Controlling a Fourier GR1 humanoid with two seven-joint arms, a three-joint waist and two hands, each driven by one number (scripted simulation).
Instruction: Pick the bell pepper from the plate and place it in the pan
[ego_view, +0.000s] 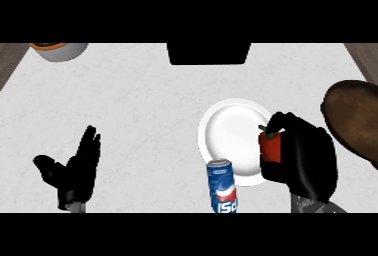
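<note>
Right robot hand (304, 157) curled round the bell pepper (270, 147) at the plate's (225, 132) three o'clock rim; left robot hand (72, 170) rested, fingers spread.

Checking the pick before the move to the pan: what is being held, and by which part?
The right hand holds the red bell pepper, fingers curled round its body.

Red bell pepper (270, 146) at white plate (230, 135) right rim; brown pan (357, 120) right.

right hand (306, 157) gripping bell pepper (270, 147), beside plate (230, 131)
</note>
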